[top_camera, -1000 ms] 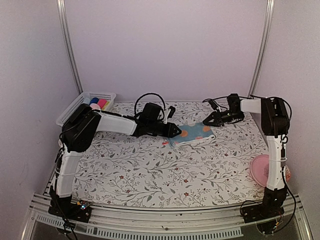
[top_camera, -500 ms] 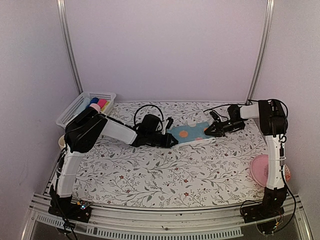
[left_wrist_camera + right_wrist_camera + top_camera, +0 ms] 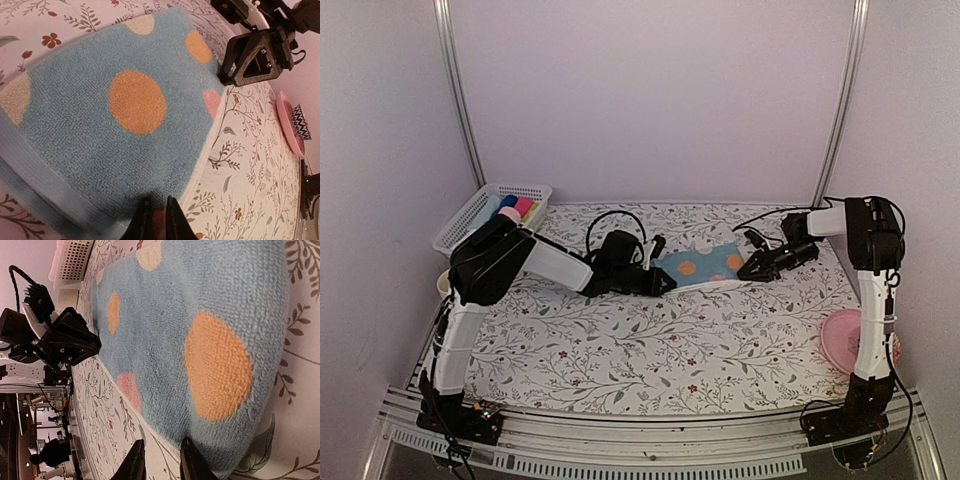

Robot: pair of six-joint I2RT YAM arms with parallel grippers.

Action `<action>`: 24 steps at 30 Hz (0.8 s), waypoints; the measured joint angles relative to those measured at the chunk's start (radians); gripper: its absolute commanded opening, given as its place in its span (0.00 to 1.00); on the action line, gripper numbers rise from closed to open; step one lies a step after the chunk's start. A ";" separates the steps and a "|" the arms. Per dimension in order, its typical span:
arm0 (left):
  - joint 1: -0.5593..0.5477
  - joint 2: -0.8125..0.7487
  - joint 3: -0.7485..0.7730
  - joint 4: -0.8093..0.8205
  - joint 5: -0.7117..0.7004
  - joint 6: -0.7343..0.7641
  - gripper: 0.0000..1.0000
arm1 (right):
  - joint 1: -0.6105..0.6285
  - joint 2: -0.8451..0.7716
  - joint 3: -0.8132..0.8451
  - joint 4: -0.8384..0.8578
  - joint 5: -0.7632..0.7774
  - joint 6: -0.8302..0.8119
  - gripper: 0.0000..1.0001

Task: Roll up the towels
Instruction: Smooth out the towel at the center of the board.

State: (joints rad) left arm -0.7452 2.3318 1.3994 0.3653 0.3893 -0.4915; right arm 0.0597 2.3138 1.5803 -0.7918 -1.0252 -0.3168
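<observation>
Evidently the job is at its opening step: the blue towel (image 3: 702,266) lies folded into a narrow strip towards the back of the bench (image 3: 620,350), not yet rolled at all, with a tool at each end of it. The left tool (image 3: 665,283) sits low at the towel's left edge. In its wrist view the fingertips (image 3: 176,227) are drawn almost together on the hem, so it looks to have that edge pinched. The right tool (image 3: 752,272) is at the opposite corner. Its fingers (image 3: 191,460) stand a little apart astride the hem, and I see no firm pinch there.

By my reckoning the next move needs one edge turned over onto the cloth and rolled evenly, both ends kept level so the roll does not skew. Soft terry may slide on the bench instead of turning.

I cannot find the pale pink towel in these views. A pink plate (image 3: 838,340) with a zigzag-patterned cup (image 3: 300,122) sits near the right arm's base, well apart from the towel. A white basket (image 3: 470,215) of coloured cloth tubes (image 3: 520,207) stands at the far left corner. Neither blocks the work.
</observation>
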 measured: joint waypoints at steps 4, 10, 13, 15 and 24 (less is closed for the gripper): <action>0.000 0.000 0.000 0.000 0.000 0.000 0.15 | 0.000 -0.003 -0.008 0.000 0.022 0.000 0.23; 0.001 -0.008 0.000 -0.008 -0.004 0.006 0.29 | 0.000 -0.028 -0.008 0.007 0.084 0.014 0.22; 0.002 -0.017 -0.004 -0.017 -0.005 0.013 0.41 | 0.000 -0.058 -0.007 0.006 0.132 0.010 0.24; 0.002 -0.027 -0.009 -0.021 -0.002 0.016 0.46 | 0.000 -0.084 -0.003 0.003 0.153 0.000 0.29; 0.002 -0.085 -0.031 -0.081 -0.012 0.039 0.68 | 0.022 -0.252 0.040 0.019 0.278 -0.040 0.59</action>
State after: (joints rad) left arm -0.7433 2.2467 1.3685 0.2840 0.3771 -0.4526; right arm 0.0818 2.0621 1.6203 -0.7723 -0.7471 -0.3565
